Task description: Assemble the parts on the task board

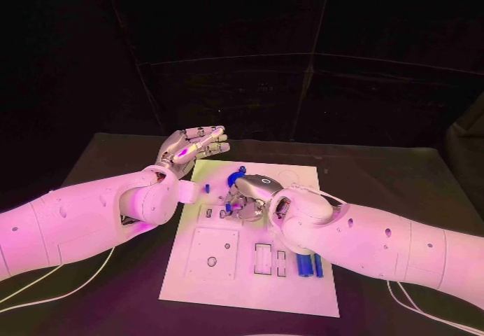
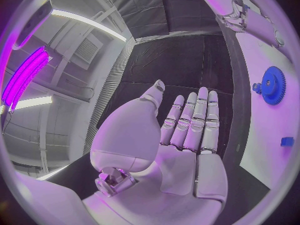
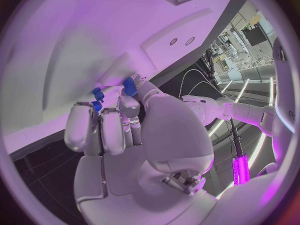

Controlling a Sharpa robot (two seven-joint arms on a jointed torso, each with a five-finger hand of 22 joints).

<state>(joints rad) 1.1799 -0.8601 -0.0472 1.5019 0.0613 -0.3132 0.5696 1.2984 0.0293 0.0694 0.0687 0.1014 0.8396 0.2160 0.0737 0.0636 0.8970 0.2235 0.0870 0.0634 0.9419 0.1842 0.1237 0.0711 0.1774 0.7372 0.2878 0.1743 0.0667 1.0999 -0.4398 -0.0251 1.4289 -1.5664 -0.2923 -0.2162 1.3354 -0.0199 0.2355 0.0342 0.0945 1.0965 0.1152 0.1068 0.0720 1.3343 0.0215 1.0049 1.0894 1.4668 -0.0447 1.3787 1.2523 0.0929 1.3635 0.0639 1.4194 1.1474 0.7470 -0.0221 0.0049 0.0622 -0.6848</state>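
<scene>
Left hand: the left hand [image 1: 191, 149] is up in the air, past the far left corner of the board. Its fingers [image 2: 199, 116] are straight and a little apart, palm open, with nothing in it. There is dark bare table [image 1: 111, 157] all around it, so lots of room on that side.

Board: the white board [image 1: 303, 283] lies flat in the middle of the table. Its left edge runs just beside the left arm. Its near edge is free, with dark table in front. Its right edge is partly under the right arm.

Gear: a blue gear [image 2: 273, 84] sits on the far part of the board, close to the right hand (the wrist view shows its teeth well). A small blue piece [image 2: 287, 141] lies on the board apart from it.

Right hand: the right hand [image 1: 251, 194] is low over the middle of the board, fingers curled above it. Little blue parts [image 3: 129, 85] sit right at its fingertips [image 3: 130, 103]. It is most likely pinching one.

Blue rods: some blue rods [image 1: 310, 264] lie side by side near the right edge of the board, just by the right arm.

Near half: the near half of the board has a flat square plate [image 1: 215, 248] and a slotted block [image 1: 264, 258], with open white space in front of them.
</scene>
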